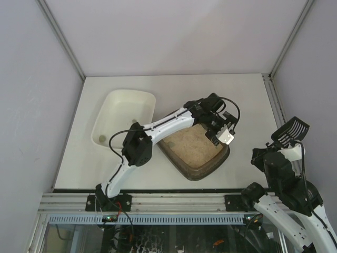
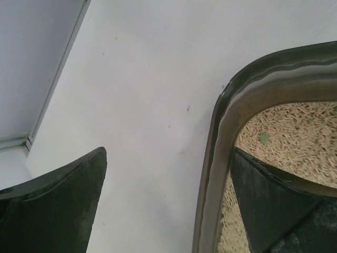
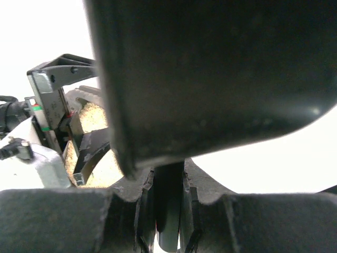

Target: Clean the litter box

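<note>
The dark litter box [image 1: 185, 169] with beige litter sits mid-table, angled. My left gripper [image 1: 220, 136] is at its far right rim, open. In the left wrist view the rim [image 2: 215, 158] runs between the jaws. One finger [image 2: 268, 200] is inside over the litter [image 2: 295, 126] and the other finger [image 2: 68, 205] is outside over the table. My right gripper [image 1: 286, 154] is raised off the table's right side. It is shut on the handle [image 3: 169, 205] of a black slotted scoop [image 1: 290, 130], whose blade [image 3: 210, 68] fills the right wrist view.
A white tray [image 1: 149, 98] lies left of the litter box, touching or nearly touching it, with a small pale lump [image 1: 101, 138] at its near end. A green speck [image 2: 264, 137] lies in the litter. Grey walls close in the table on three sides.
</note>
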Robot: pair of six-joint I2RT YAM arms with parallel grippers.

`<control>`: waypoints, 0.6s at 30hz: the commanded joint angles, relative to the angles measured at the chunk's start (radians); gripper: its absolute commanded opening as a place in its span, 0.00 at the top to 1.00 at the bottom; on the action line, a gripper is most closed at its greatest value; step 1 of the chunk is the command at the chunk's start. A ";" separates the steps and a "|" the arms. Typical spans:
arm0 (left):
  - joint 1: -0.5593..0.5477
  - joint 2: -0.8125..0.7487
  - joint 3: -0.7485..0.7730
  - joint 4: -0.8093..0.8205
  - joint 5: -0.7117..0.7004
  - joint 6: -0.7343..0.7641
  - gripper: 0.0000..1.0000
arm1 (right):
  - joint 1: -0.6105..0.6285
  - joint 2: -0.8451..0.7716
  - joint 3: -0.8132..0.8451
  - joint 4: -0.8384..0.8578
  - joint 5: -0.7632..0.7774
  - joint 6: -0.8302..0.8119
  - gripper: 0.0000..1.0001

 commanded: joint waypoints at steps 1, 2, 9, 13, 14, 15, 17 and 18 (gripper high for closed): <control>0.026 -0.190 -0.013 0.017 -0.009 -0.133 0.00 | -0.005 -0.012 0.036 0.042 0.011 -0.010 1.00; 0.038 -0.217 -0.021 0.001 -0.013 -0.152 0.00 | -0.005 -0.011 0.037 0.045 0.007 -0.011 1.00; 0.108 -0.347 -0.019 -0.031 -0.273 -0.653 0.00 | -0.005 0.006 0.035 0.079 -0.020 -0.048 1.00; 0.115 -0.443 -0.118 0.012 -0.498 -1.088 0.00 | -0.005 0.006 0.028 0.088 -0.025 -0.037 1.00; 0.129 -0.483 -0.173 0.053 -0.513 -1.219 0.00 | -0.005 0.005 0.018 0.094 -0.031 -0.032 1.00; 0.148 -0.524 -0.241 0.101 -0.517 -1.338 0.00 | -0.005 0.005 0.010 0.102 -0.039 -0.030 1.00; 0.179 -0.595 -0.351 0.188 -0.519 -1.560 0.00 | -0.004 0.010 -0.001 0.126 -0.064 -0.026 1.00; 0.190 -0.621 -0.377 0.203 -0.549 -1.663 0.00 | -0.005 0.016 -0.007 0.142 -0.085 -0.035 1.00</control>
